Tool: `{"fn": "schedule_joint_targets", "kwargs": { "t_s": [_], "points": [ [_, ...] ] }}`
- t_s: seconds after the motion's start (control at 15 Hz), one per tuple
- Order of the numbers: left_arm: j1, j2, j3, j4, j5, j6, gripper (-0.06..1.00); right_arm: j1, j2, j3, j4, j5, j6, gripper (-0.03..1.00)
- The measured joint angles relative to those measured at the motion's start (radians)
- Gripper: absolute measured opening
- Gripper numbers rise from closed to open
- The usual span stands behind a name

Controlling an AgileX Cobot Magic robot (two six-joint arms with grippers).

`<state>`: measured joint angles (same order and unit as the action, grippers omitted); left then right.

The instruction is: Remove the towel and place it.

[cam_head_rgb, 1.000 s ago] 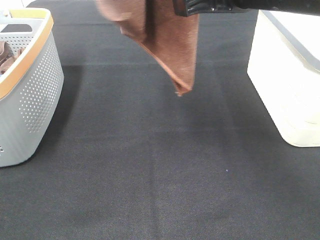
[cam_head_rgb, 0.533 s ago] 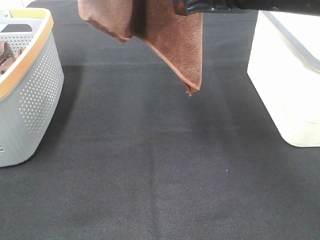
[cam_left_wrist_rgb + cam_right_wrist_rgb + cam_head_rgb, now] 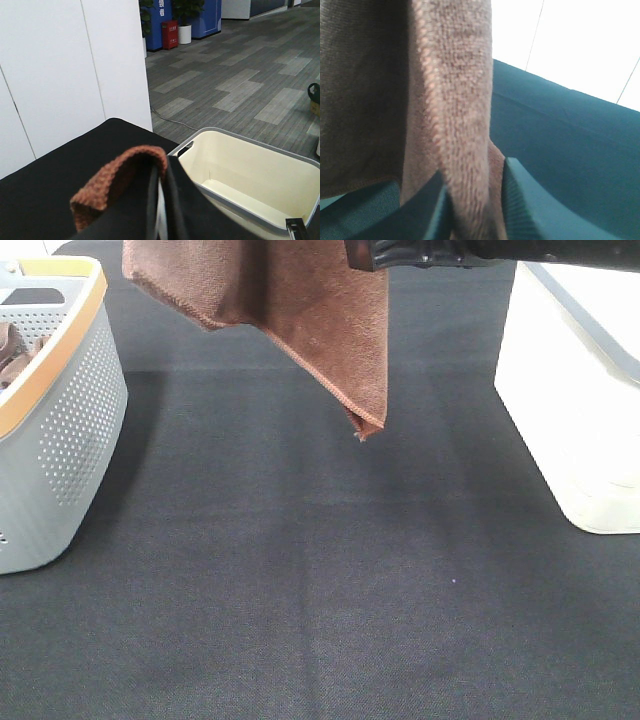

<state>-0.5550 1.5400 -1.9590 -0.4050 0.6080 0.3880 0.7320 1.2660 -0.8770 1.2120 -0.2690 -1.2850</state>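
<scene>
The towel (image 3: 300, 310), a rust-brown cloth with a stitched hem, hangs spread over the back of the table, its lowest corner pointing down in mid-air. The top frame edge cuts off its upper part. My right arm (image 3: 430, 252) reaches in from the top right to the towel's upper edge. In the right wrist view a thick fold of the towel (image 3: 455, 100) fills the gap between the fingers (image 3: 437, 200) of my right gripper (image 3: 472, 175). In the left wrist view my left gripper (image 3: 162, 175) is shut on a looped hem of the towel (image 3: 120, 180).
A grey perforated basket (image 3: 70, 430) with an orange rim stands at the left, with brown cloth (image 3: 12, 350) inside. A cream bin (image 3: 570, 410) stands at the right and looks empty in the left wrist view (image 3: 250, 185). Dark mat covers the table (image 3: 320, 590).
The towel's left part has been drawn further left and spread wider. Its lowest corner swung slightly right, then back left and a little lower. The right arm has hardly moved.
</scene>
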Motion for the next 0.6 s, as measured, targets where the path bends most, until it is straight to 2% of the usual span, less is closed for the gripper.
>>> {"fn": "schedule_joint_targets", "kwargs": {
  "t_s": [0.33, 0.4, 0.47, 0.53, 0.6],
  "points": [
    [0.0, 0.0, 0.0, 0.021, 0.0, -0.032, 0.02, 0.0, 0.0, 0.0, 0.0, 0.0, 0.0, 0.3],
    [0.0, 0.0, 0.0, 0.02, 0.0, -0.036, 0.02, 0.0, 0.0, 0.0, 0.0, 0.0, 0.0, 0.25],
    [0.0, 0.0, 0.0, 0.017, 0.0, -0.036, 0.02, 0.0, 0.0, 0.0, 0.0, 0.0, 0.0, 0.11],
    [0.0, 0.0, 0.0, 0.006, 0.001, -0.036, 0.02, 0.0, 0.0, 0.0, 0.0, 0.0, 0.0, 0.02],
    [0.0, 0.0, 0.0, -0.003, 0.002, -0.039, 0.02, 0.0, 0.0, 0.0, 0.0, 0.0, 0.0, 0.0]
  ]
}}
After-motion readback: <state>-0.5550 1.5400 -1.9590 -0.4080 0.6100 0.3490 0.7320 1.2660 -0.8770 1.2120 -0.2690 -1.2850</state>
